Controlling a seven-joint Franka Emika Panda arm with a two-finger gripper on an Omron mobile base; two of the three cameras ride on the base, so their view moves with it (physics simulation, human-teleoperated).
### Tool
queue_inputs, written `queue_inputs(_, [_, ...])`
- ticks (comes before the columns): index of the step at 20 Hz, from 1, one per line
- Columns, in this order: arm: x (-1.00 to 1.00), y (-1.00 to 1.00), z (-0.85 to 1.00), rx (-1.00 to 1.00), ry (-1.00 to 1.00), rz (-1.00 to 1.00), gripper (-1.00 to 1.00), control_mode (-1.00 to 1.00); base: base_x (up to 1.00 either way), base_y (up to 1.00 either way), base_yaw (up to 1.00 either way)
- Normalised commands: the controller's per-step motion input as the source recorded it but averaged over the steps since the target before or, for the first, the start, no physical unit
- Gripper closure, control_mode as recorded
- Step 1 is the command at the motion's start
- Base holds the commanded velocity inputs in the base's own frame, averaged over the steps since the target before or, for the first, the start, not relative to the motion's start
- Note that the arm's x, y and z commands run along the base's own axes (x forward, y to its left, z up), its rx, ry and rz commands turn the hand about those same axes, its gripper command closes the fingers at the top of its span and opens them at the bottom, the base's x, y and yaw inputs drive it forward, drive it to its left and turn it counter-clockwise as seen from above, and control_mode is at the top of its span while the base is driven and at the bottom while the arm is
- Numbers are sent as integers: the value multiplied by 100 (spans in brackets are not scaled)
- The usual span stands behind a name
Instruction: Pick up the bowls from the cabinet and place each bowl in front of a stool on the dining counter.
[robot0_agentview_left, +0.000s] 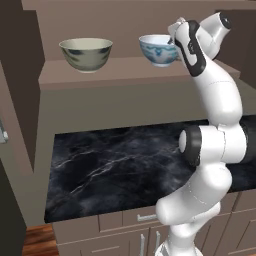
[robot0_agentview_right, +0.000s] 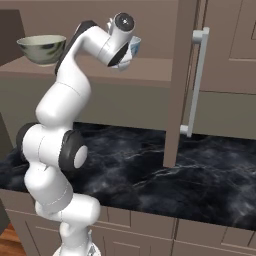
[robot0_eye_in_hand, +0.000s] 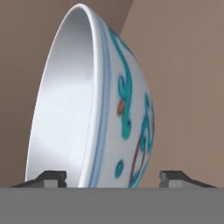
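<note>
Below the wall cupboard runs a black marble worktop (robot0_agentview_left: 115, 170) with pale veins, its slab reaching across both base views. Beneath it sit taupe drawer fronts (robot0_agentview_left: 135, 217) with small silver pulls, and further panelled fronts (robot0_agentview_right: 150, 230) show along the lower edge of the right base view. A strip of reddish-brown wooden floor (robot0_agentview_left: 37, 240) shows at the lower left corner.

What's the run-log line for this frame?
phase: reach into cabinet | gripper: open, fingertips either side of white-blue bowl rim | bowl on shelf | olive bowl: on shelf, untouched
</note>
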Motion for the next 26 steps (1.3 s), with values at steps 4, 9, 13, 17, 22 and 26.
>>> queue_inputs(4, [0,4,-13,0,1,0,100,-100,0,0,0])
queue_inputs(9, [-1,0,-9,0,0,0,100,-100,0,0,0])
queue_inputs(13, [-26,0,-10,0,0,0,100,-100,0,0,0])
queue_inputs(17, [-68,0,-3,0,-6,0,100,-100,0,0,0])
queue_inputs(22, [-90,-3,0,0,-8,-1,100,-100,0,0,0])
queue_inputs(26, [-98,-5,-1,0,-6,-2,100,-100,0,0,0])
